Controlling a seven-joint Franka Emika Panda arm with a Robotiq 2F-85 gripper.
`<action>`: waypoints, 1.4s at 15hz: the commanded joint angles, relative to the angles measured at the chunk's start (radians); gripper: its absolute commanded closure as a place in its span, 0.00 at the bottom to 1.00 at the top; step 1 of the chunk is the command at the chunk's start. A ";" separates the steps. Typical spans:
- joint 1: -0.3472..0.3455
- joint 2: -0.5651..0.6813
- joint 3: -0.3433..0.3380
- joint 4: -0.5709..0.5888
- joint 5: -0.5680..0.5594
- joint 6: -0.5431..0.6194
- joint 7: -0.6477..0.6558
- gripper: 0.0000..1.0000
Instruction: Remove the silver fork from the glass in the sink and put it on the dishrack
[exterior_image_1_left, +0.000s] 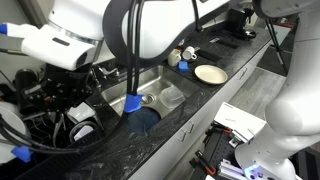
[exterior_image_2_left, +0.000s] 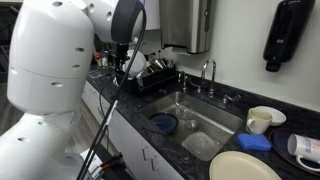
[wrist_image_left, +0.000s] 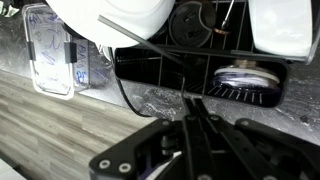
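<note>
The sink (exterior_image_2_left: 214, 108) holds two vessels, and both exterior views show them: a round dark-blue dish (exterior_image_2_left: 164, 124) at its left end and the glass (exterior_image_2_left: 200, 146) just right of it and nearer, apart from the dish. The glass looks see-through down to its floor, and nothing can be made out standing in it. The dishrack (exterior_image_2_left: 152, 76) sits on the black counter (exterior_image_2_left: 130, 118) to the far left of the sink. In the wrist view a round ribbed piece (wrist_image_left: 243, 82) lies inside the rack's right part, and a clear plastic box (wrist_image_left: 50, 55) stands on the counter left of the rack. On the near right of the counter are a cream plate (exterior_image_2_left: 243, 167), a white mug (exterior_image_2_left: 262, 120) and a blue sponge (exterior_image_2_left: 254, 142). The gripper (wrist_image_left: 193, 112) hangs by the near wall of the dishrack, well apart from the sink and the glass. Its fingers are drawn together at the middle. A thin dark sliver stands up from where they meet, and this is the silver fork. The fork is held in the gripper.
</note>
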 joint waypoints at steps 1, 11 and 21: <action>0.052 -0.009 -0.044 0.021 -0.022 0.004 0.008 0.99; 0.065 -0.009 -0.059 0.053 -0.027 -0.048 -0.016 0.16; -0.148 -0.053 0.074 0.151 -0.020 -0.401 -0.093 0.00</action>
